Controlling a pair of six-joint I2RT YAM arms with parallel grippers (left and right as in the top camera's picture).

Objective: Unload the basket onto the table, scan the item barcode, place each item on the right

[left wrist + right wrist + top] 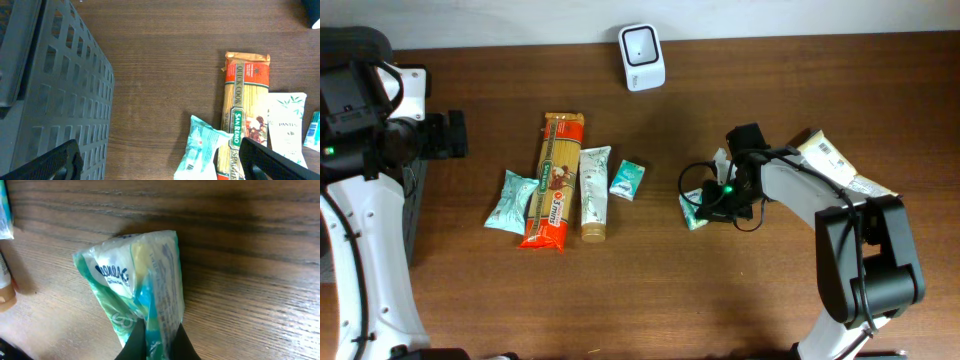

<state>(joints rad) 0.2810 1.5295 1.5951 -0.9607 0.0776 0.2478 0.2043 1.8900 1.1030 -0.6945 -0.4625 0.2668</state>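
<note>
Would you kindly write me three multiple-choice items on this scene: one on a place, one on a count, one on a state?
1. In the overhead view, where is the white scanner? A top middle; B bottom left; C bottom right.
2. How many items form the row below the scanner? A two; B four; C seven.
3. The right gripper is: A open; B shut on the teal packet; C shut on the scanner.
Key: 1 A, it sits at the top edge; 2 B, pouch, spaghetti, tube, small sachet; 3 B, it pinches the packet.
</note>
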